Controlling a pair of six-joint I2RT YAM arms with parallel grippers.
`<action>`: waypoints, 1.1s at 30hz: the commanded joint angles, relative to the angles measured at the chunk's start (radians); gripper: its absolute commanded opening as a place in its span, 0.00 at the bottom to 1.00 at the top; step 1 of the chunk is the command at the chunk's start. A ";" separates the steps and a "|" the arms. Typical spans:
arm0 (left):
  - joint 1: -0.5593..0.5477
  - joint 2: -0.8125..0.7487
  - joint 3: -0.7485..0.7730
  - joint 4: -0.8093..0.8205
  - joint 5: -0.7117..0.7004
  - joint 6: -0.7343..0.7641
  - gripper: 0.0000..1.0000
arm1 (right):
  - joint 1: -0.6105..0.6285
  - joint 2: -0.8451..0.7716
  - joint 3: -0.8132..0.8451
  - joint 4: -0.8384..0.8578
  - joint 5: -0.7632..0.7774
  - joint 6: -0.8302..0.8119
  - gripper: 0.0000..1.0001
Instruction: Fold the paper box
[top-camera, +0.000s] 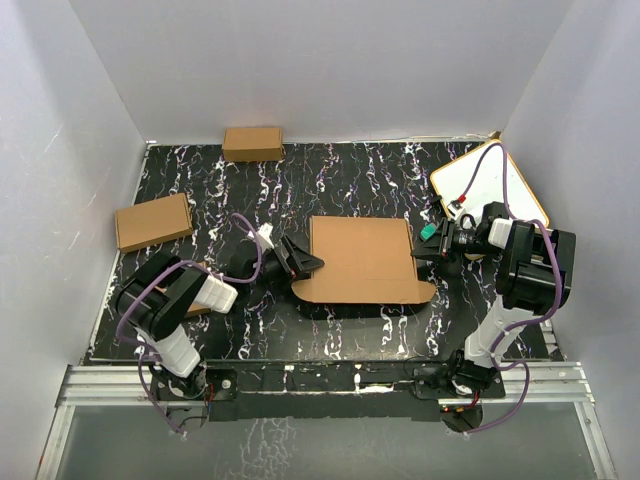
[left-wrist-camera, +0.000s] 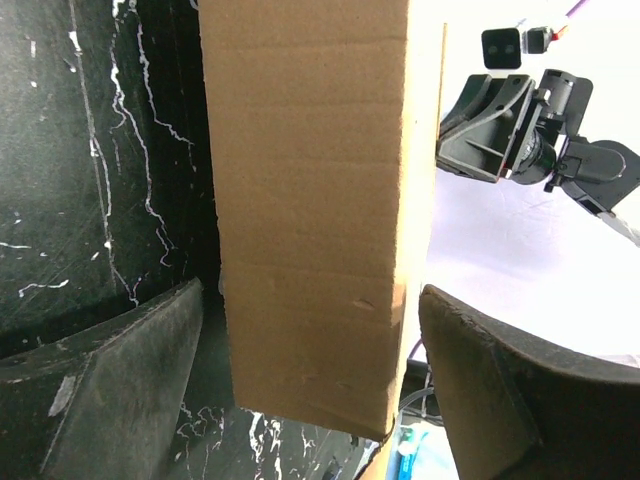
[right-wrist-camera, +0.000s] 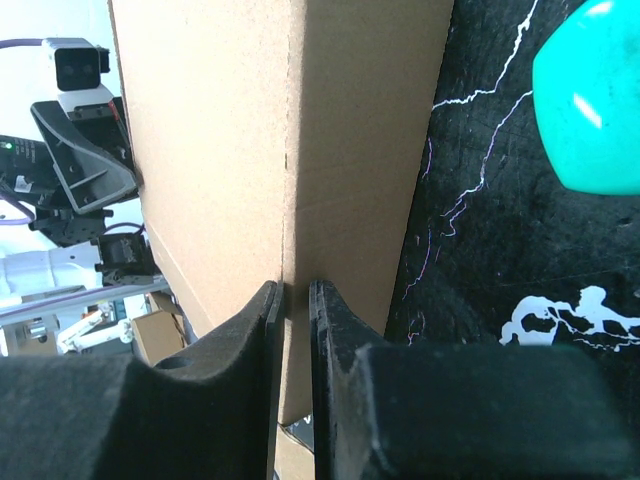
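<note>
The right end effector (right-wrist-camera: 290, 300) is nearly shut against the right-hand edge of the paper box (top-camera: 360, 260), with no cardboard pinched between its fingers. The left end effector (left-wrist-camera: 310, 330) stands wide open, one finger on either side of the paper box's left end with a sliver of gap each way. The paper box lies in the middle of the table (top-camera: 350, 180) between the two arms, with a small box (top-camera: 153, 222) near the left edge and a white board (top-camera: 490, 185) at the far right.

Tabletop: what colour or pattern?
The tabletop is black with white marble-like veins; top external view shows it best.
</note>
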 joint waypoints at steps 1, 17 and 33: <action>-0.009 0.030 0.007 0.121 -0.014 -0.051 0.83 | -0.012 0.038 0.007 0.027 0.158 -0.073 0.18; -0.014 0.013 -0.016 0.175 -0.032 -0.093 0.41 | -0.011 0.002 0.026 -0.023 0.077 -0.161 0.30; -0.013 -0.205 -0.064 0.000 -0.103 -0.075 0.32 | -0.011 -0.240 0.136 -0.229 -0.026 -0.450 0.57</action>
